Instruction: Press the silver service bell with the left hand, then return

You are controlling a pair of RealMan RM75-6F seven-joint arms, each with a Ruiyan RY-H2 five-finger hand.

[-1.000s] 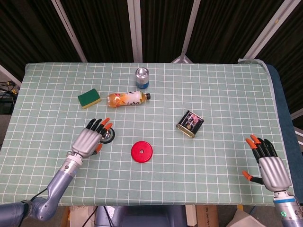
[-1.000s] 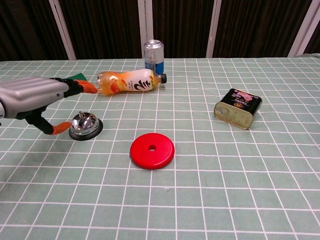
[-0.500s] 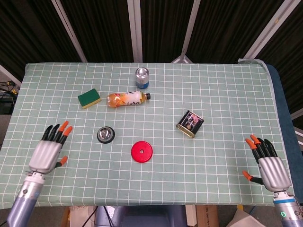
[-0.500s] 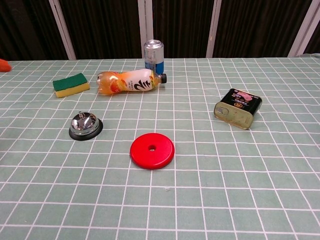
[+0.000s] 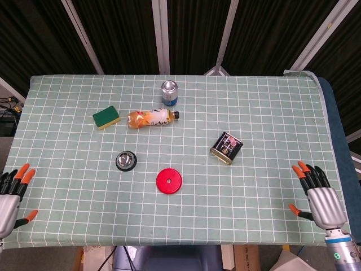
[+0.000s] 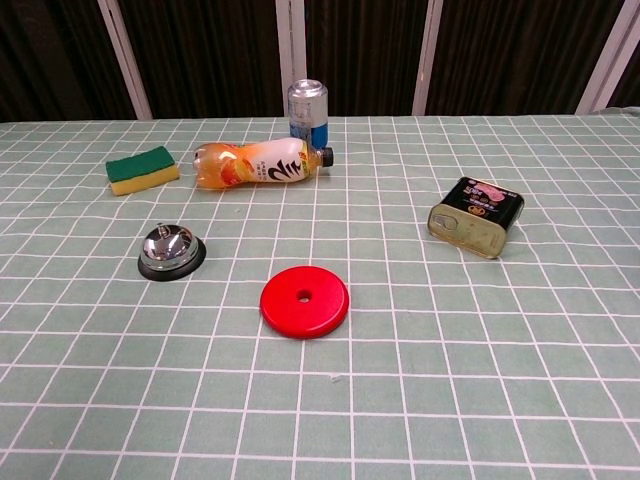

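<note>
The silver service bell [image 5: 126, 160] [image 6: 171, 250] stands on its black base on the green checked cloth, left of centre, with nothing touching it. My left hand [image 5: 9, 199] hovers at the table's front left corner, far from the bell, fingers spread and empty. My right hand [image 5: 319, 196] hovers at the front right edge, also open and empty. Neither hand shows in the chest view.
A red disc [image 5: 168, 180] [image 6: 304, 301] lies right of the bell. Behind it are a green sponge [image 5: 106, 117] [image 6: 141, 169], a lying juice bottle [image 5: 152, 117] [image 6: 258, 164] and an upright can [image 5: 169, 92] [image 6: 307, 109]. A flat tin [image 5: 226, 148] [image 6: 476, 215] sits to the right.
My left hand has lifted off the bell and drawn back left and toward the front corner, leaving the chest view. The right hand has stayed put.
</note>
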